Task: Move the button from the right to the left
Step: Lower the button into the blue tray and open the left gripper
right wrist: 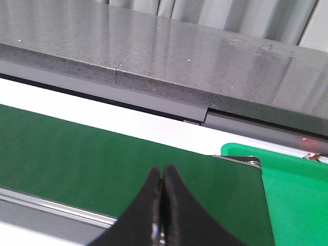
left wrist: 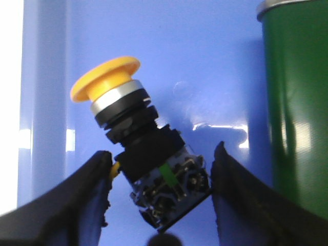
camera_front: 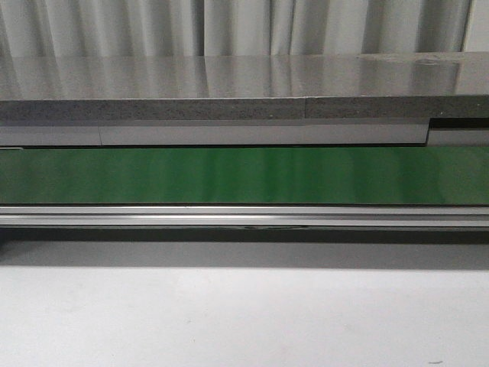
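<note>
Front view: a green conveyor belt (camera_front: 244,176) runs across, a grey speckled counter (camera_front: 229,84) and pale curtains (camera_front: 244,23) behind, a white tabletop (camera_front: 244,313) in front; no arm shows.
Left wrist view: the left gripper (left wrist: 160,177) clamps the button (left wrist: 138,148), tilted, over a blue surface (left wrist: 205,61) beside the belt's end.
Right wrist view: the right gripper (right wrist: 163,177) is closed and empty above the belt; a green tray (right wrist: 297,195) lies beyond its end.

— How's your light?
— Even and soft ahead; my green belt (camera_front: 244,176) shows pale vertical sheen, a shadow band beneath its rail.
— Wrists?
— My left view burns white at its left edge, glare on the blue surface (left wrist: 205,61); nearby fingers blur.
</note>
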